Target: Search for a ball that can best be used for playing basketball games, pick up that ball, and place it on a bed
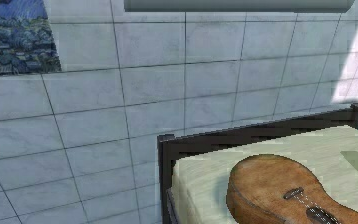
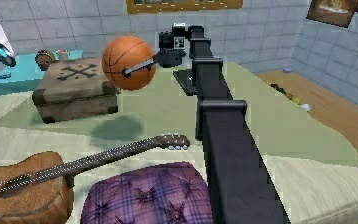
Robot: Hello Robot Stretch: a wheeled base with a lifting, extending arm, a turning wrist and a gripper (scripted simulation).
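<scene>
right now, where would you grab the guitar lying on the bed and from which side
Likely by its thin neck, coming from above. The guitar lies flat on the bed, strings up, and its rounded body looks too broad to grip.

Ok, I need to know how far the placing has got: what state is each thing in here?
Orange basketball: held at the dark gripper's far end, clear of the bed, not yet placed.
Brown wooden guitar: lying flat on the pale green bed.
Purple plaid pillow: lying on the bed by the guitar's neck.
Brown square box: standing upright on the bed.
</scene>
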